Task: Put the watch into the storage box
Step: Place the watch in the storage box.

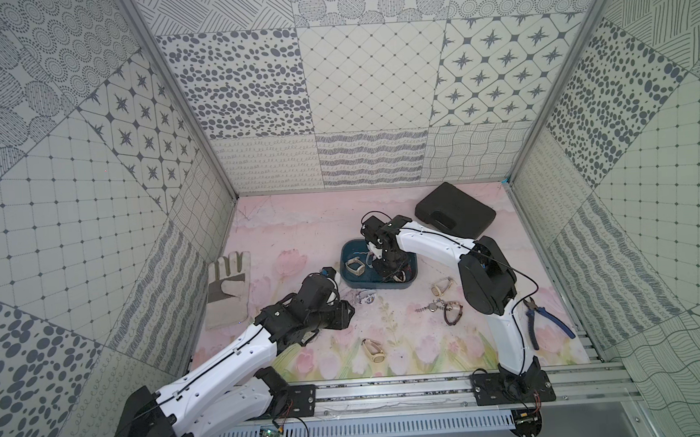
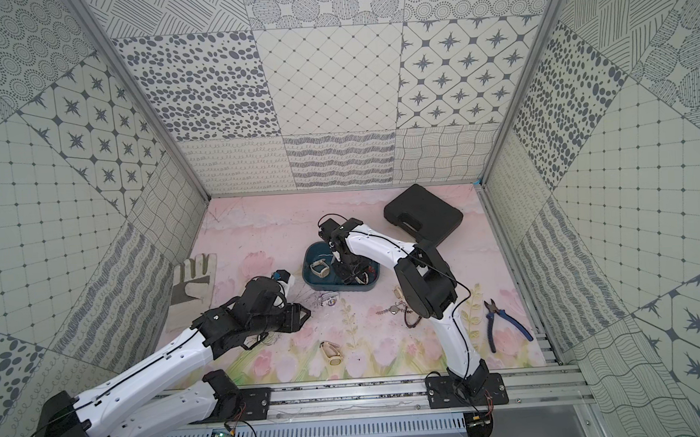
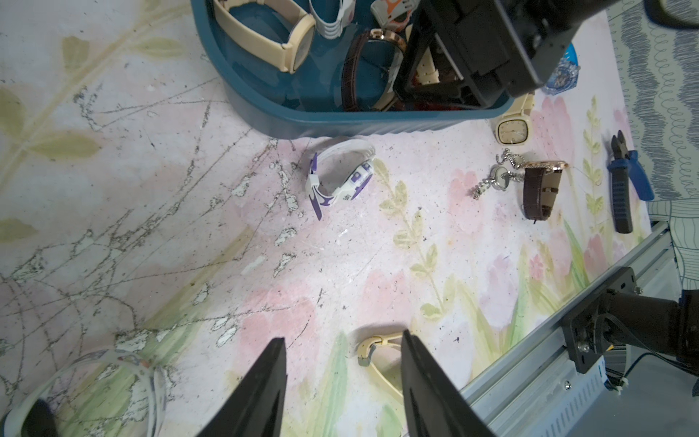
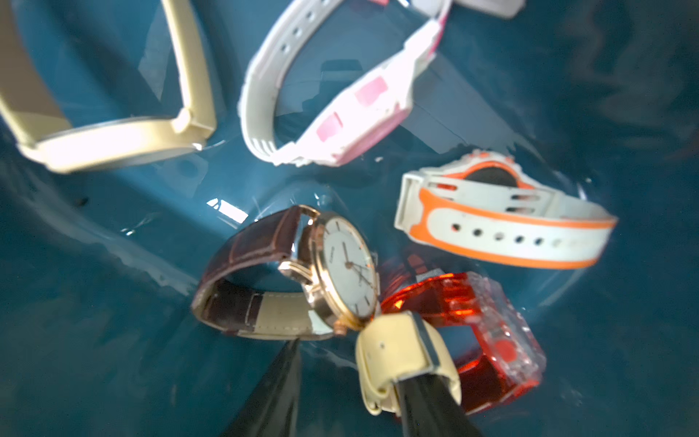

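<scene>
The storage box (image 1: 350, 281) (image 2: 311, 280) is a dark teal tub mid-table, holding several watches. My right gripper (image 1: 387, 272) (image 4: 340, 357) reaches down into it, jaws apart, and a cream watch strap (image 4: 397, 348) hangs looped over one finger. Below it lie a brown-strapped gold watch (image 4: 302, 272), a red clear one (image 4: 491, 329), a white-orange one (image 4: 503, 227) and a white-pink one (image 4: 340, 106). My left gripper (image 1: 346, 313) (image 3: 342, 336) hovers open over the mat, with a cream watch (image 3: 374, 348) (image 1: 374, 351) beneath its fingers.
Loose on the mat: a white-purple watch (image 3: 340, 181), a square cream watch (image 3: 512, 130), a brown-strap watch (image 3: 537, 189) and a small chained watch (image 3: 499, 176). A black case (image 1: 454, 209) sits far right, a glove (image 1: 227, 289) left, blue pliers (image 1: 548, 324) right.
</scene>
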### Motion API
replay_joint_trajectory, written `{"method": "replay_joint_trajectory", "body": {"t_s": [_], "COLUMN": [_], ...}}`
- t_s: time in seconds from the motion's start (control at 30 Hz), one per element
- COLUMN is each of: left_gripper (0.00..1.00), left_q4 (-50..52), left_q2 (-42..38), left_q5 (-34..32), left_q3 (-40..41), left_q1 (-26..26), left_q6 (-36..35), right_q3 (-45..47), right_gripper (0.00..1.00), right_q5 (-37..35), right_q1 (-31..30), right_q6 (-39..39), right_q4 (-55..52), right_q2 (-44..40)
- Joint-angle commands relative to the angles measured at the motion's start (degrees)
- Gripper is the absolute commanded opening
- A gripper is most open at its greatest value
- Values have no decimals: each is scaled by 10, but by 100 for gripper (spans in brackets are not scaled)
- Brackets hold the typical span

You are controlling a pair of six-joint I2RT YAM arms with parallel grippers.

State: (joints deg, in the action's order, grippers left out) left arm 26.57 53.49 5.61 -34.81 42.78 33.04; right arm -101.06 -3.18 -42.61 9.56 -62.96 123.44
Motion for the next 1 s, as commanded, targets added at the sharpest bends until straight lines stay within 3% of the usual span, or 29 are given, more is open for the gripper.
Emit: {"method": "replay_joint_trajectory", "body": {"t_s": [0.0,0.13,0.43,0.67,0.87,0.97], "left_gripper": [54,54,54,54,53,52], "left_q4": [5,14,65,70,66,84], "left_q2": [-4,-6,20,45,125,186], "left_q5": [11,-2,-79,-73,-89,-112], "left_q3": [-1,-13,-59,-60,-79,-101], "left_q1": [6,30,160,187,255,263], "left_q6": [7,5,1,-3,-48,-66], "right_q3": [15,39,140,231,319,352], "right_gripper": [48,49,60,61,61,61], "right_q5": [18,30,91,92,91,94], "right_q1": [4,8,9,18,25,31], "right_q6": [-1,5,20,42,66,73], "right_q4": [23,46,116,153,193,205], "right_q2": [-26,-73,-237,-340,-417,-443]}}
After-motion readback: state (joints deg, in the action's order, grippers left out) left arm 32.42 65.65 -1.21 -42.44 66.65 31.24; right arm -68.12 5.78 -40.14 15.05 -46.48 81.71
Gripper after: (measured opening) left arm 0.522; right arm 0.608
